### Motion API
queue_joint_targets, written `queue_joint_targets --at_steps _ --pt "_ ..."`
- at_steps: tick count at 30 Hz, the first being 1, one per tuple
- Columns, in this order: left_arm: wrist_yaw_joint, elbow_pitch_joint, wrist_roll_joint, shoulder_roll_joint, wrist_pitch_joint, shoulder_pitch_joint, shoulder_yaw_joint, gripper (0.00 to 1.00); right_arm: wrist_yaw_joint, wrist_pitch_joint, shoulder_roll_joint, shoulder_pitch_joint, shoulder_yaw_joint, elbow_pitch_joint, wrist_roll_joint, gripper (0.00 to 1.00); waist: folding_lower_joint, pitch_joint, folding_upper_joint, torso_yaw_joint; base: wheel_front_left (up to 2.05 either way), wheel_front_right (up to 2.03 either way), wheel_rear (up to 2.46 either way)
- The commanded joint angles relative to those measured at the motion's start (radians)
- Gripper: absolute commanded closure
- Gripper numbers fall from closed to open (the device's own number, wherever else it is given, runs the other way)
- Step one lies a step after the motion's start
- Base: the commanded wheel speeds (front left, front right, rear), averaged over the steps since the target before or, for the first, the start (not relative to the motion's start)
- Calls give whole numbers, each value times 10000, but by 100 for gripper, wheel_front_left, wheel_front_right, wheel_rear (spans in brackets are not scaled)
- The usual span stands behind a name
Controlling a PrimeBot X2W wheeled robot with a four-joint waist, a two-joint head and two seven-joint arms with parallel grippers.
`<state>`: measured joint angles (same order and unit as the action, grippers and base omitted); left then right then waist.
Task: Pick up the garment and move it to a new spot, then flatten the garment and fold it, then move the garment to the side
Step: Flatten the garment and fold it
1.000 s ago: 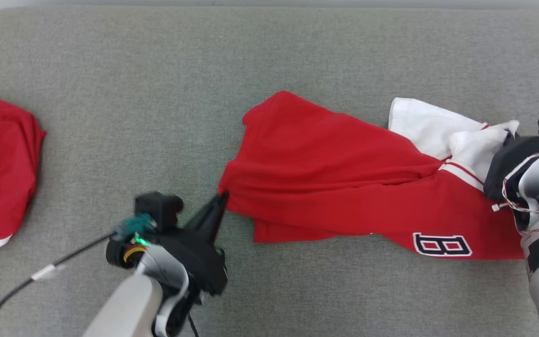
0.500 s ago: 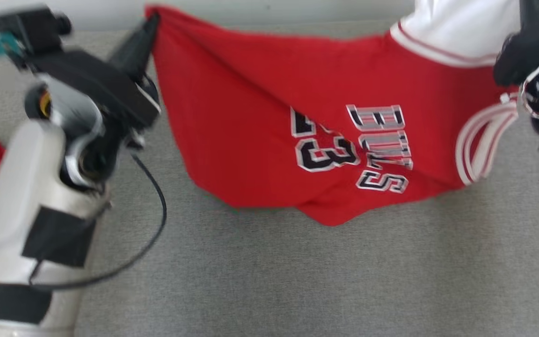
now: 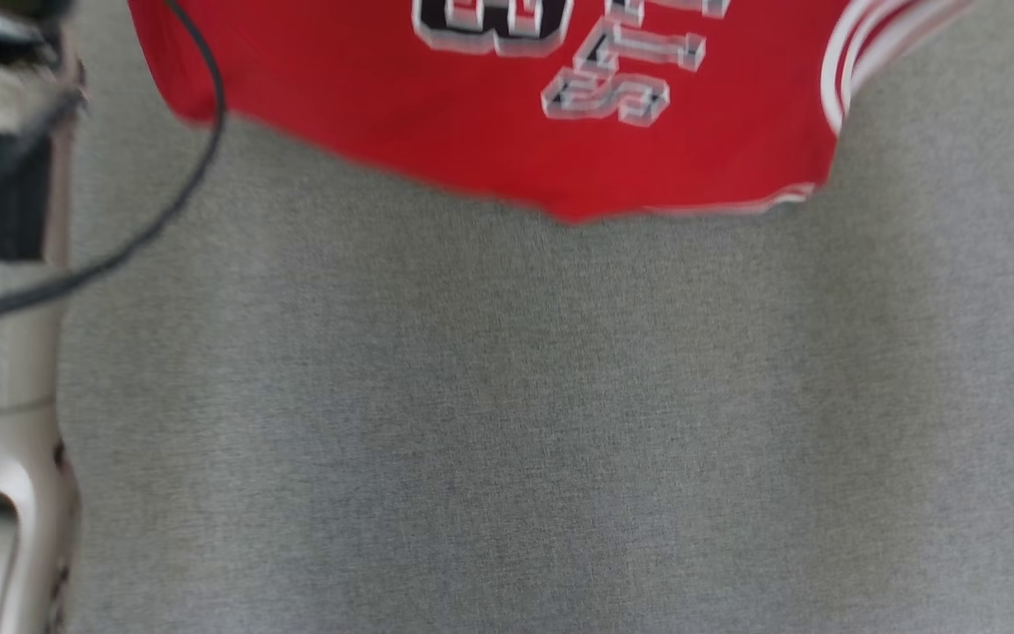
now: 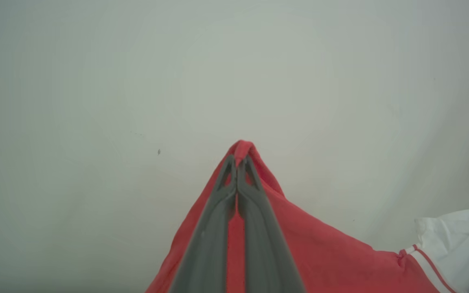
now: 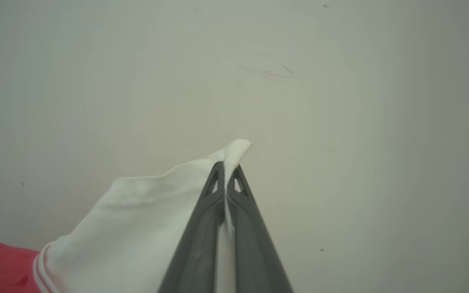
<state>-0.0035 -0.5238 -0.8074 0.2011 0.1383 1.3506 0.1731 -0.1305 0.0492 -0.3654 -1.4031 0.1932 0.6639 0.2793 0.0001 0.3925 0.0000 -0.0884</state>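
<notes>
Red jersey [image 3: 437,132] is hanging stretched across the top of the head view above the grey cushion [image 3: 507,423], left gripper [image 4: 237,162] pinched tight on a red corner and right gripper [image 5: 225,171] clamped on the white part, pale wall [image 4: 96,81] behind both.

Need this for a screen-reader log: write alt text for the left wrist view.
The left hand, its two dark fingers shut, pinches a corner of the red fabric jersey with a white sleeve; a plain pale background lies behind.
</notes>
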Motion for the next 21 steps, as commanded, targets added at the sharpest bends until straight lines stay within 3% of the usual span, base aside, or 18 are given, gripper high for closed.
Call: queue_joint_targets --at_steps 1,7,11,14,18,21 --pt "35 -112 125 46 -208 390 -61 100 -6 244 61 -437 -130 79 -180 100 -1 997 0 -265 0 0 0" --pt "211 -626 297 71 -1611 2360 -618 100 -6 1555 547 -2628 -1596 644 -1067 100 -1 2313 0 -429 0 0 0" --pt "69 -773 347 147 -2461 3286 -879 100 -6 2032 925 -3661 -2552 575 -1732 100 -1 2917 0 -539 0 0 0" --pt "-89 -797 371 151 -3062 3765 -1014 100 -6 2159 1188 -4287 -3374 64 -2171 100 -1 3345 0 -583 0 0 0" --pt "-366 -774 260 86 -3574 4130 -1202 100 -4 2143 1599 -4499 -4232 -1710 -2713 100 -1 3845 0 -543 0 0 0" --pt "-556 -841 385 134 -3761 4111 -1199 100 -6 2145 1753 -4254 -4180 -2192 -2979 100 -1 4208 0 -580 0 0 0"
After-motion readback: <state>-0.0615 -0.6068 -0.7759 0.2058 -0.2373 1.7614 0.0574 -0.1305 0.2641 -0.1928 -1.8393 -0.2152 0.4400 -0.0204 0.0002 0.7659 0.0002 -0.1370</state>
